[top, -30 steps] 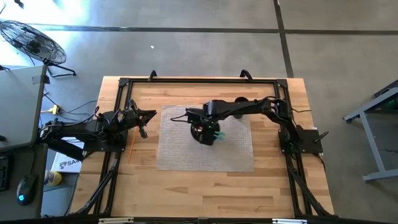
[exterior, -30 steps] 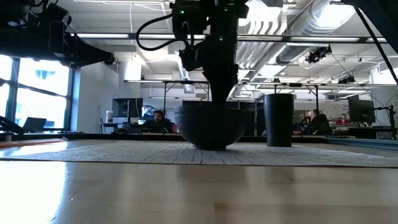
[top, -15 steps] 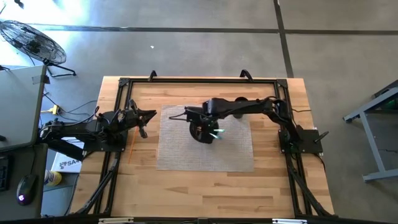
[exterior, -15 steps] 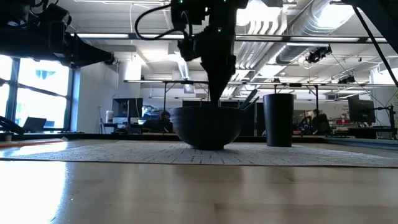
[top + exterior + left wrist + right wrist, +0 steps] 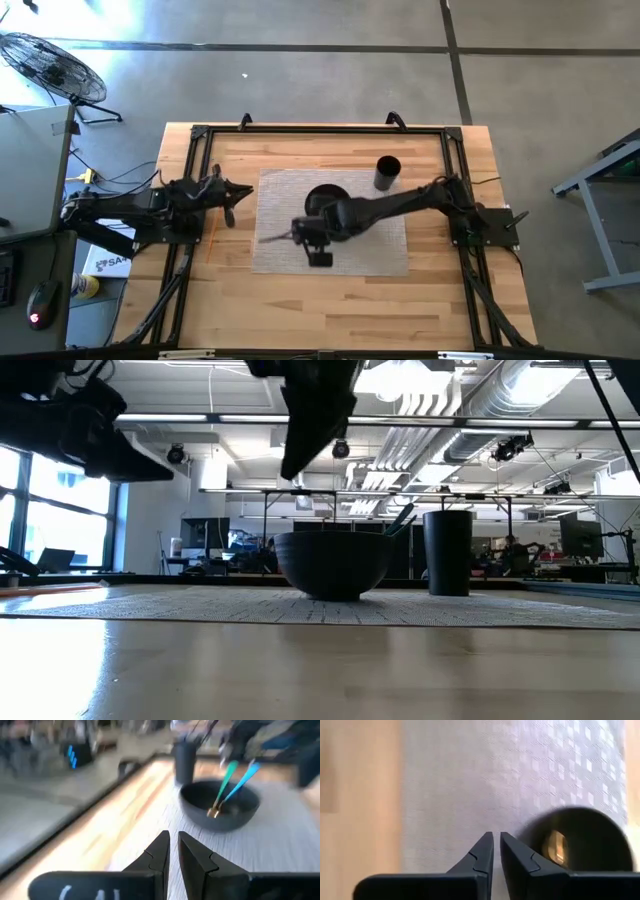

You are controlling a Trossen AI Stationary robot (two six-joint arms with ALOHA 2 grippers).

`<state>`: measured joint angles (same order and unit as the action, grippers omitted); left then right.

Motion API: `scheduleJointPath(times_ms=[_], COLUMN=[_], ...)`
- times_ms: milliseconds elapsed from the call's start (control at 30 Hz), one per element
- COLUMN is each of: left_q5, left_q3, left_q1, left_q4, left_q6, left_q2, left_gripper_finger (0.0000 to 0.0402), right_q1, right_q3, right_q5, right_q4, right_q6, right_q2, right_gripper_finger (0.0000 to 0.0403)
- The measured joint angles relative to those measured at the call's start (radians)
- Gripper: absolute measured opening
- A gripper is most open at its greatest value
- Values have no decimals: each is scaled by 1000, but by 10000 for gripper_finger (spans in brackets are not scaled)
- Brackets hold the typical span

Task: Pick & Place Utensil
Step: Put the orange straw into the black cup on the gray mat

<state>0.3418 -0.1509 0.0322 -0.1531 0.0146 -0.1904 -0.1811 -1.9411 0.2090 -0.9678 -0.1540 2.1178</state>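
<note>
While the wooden table [image 5: 300, 300] bore a grey mat [image 5: 385, 250], the utensils [image 5: 230, 787] lay in the bowl [image 5: 325, 196] beside the right pincer [image 5: 290, 237], closed and empty.

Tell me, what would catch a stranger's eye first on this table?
Probably the dark bowl in the middle of the pale woven mat, with two bright utensils, one green and one blue, leaning out of it. Beside the bowl stands a tall dark cup. The right arm's end effector hangs over the mat near the bowl, empty, while the left end effector waits at the table's left side.
</note>
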Motion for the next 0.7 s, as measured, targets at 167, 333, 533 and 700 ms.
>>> scheduleJointPath(times_ms=[167, 333, 533, 700], left_q5=[27, 112, 241, 247], left_q3=[-124, -212, -224, -224], left_q1=[0, 0, 1, 25], left_q4=[-220, -367, -470, -554], left_q6=[251, 477, 648, 836], left_q2=[-140, -305, -467, -527], left_gripper_finger=[35, 35, 35, 35], right_q1=[-58, -78, -76, -77], right_q3=[0, 0, 0, 0], right_q5=[18, 50, 55, 61], right_q4=[43, 44, 51, 59], right_q6=[-3, -4, -5, -3], right_q2=[0, 0, 0, 0], right_gripper_finger=[10, 3, 1, 1])
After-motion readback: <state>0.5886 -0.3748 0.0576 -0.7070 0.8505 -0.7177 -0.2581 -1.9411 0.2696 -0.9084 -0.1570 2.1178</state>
